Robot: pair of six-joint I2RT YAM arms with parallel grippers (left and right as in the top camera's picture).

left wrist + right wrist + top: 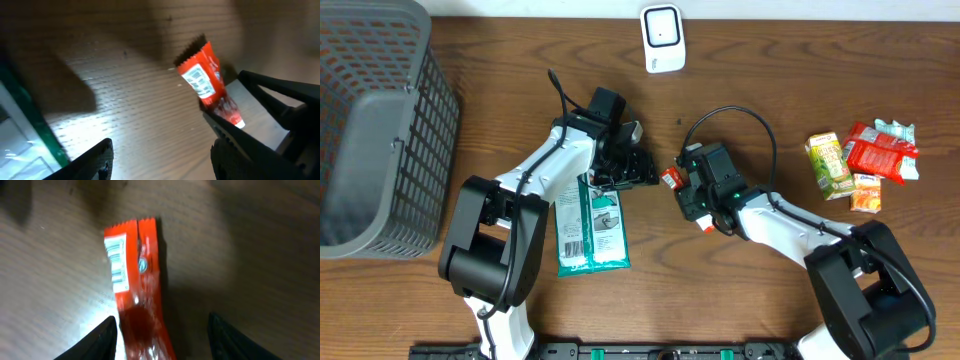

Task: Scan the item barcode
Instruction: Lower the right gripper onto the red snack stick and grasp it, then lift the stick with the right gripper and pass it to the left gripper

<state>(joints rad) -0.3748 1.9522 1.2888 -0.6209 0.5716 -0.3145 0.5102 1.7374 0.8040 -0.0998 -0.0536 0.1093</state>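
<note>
A grey plastic mesh basket (380, 130) stands at the far left of the brown wooden table (770, 300). Right of it, the left gripper (642, 168) hovers near the table's centre, its fingers spread wide with nothing between them, above the top edge of a flat green-and-white plastic packet (590, 228). A small white rounded plastic scanner (662, 38) sits at the back edge, well apart from both arms. Just right of the left gripper lies a small red foil sachet (671, 178), its white barcode panel (197, 82) facing up. Its lower end sits between the fingers of the right gripper (686, 188), which stand wider than the sachet, with a clear gap on one side. At the far right lies a loose cluster of green, red and orange snack packets (862, 160).
</note>
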